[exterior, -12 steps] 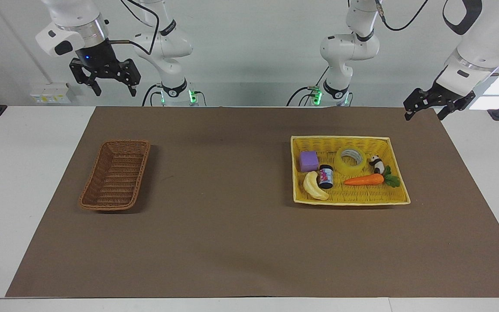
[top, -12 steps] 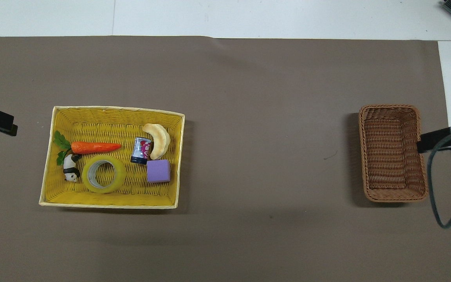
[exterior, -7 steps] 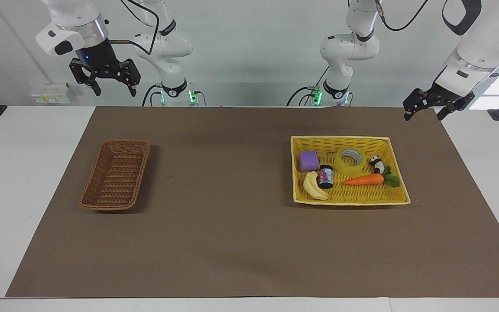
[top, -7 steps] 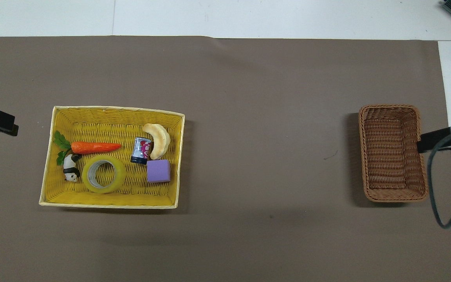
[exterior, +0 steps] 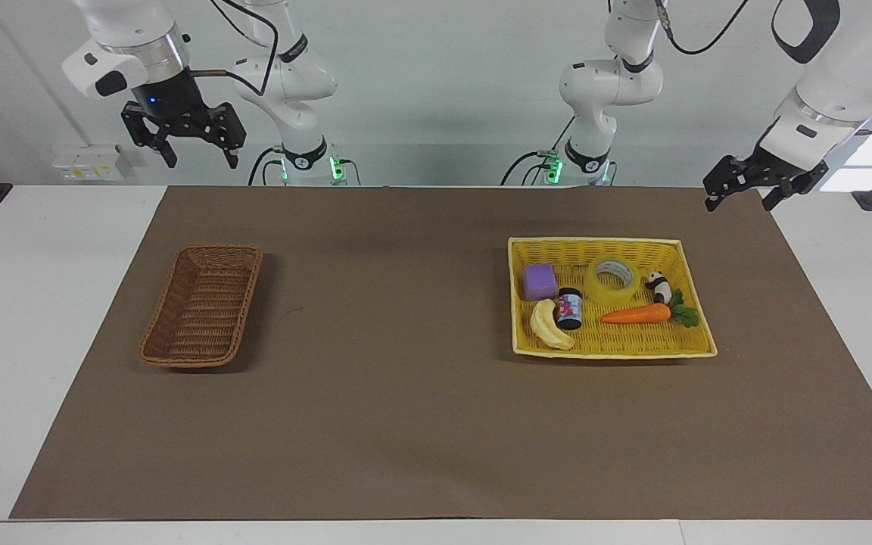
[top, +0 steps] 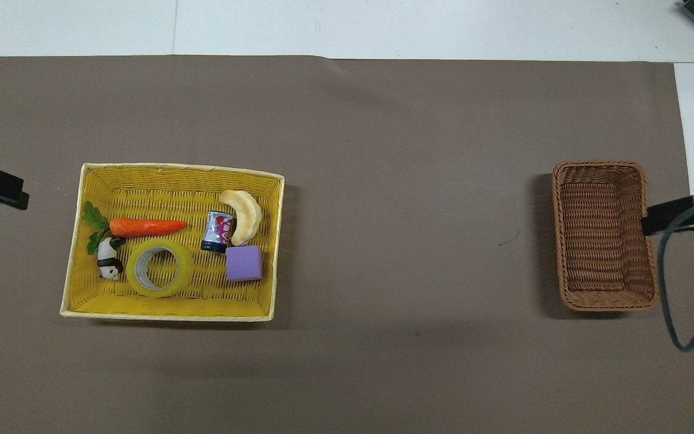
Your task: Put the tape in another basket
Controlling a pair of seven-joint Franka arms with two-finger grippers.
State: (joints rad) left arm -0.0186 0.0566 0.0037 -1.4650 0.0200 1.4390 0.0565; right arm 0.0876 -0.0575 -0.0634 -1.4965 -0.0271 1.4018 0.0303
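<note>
**Tape sits at the left arm's end; left gripper is the nearer one**

Going across the facing view: the right gripper (exterior: 183,145) hangs high with its fingers spread and nothing in them, over the surface edge near the narrow brown woven wicker basket (exterior: 202,304), which is empty. That arm waits. The brown mat (exterior: 406,393) between the two baskets is bare.

Toward the left arm's end, the wide roll of translucent yellowish packing tape (exterior: 612,279) lies flat, hole up, inside the flat bright yellow woven basket (exterior: 610,348). It lies in the part of that basket nearer the robots, between a purple cube (exterior: 540,281) and a small panda figure (exterior: 659,288), touching neither as far as can be told. An orange toy carrot (exterior: 636,314), a dark little jar (exterior: 569,308) and a pale banana (exterior: 549,325) lie farther from the robots than the tape.

The left gripper (exterior: 742,188) hovers raised over the mat beside the yellow basket, fingers parted, empty. The tape lies toward the table's middle and nearer the robots' bases than the gripper. Judged: the left arm is far better placed to pick; the roll has no long axis, so a straight-down grasp across rim and core should do.
</note>
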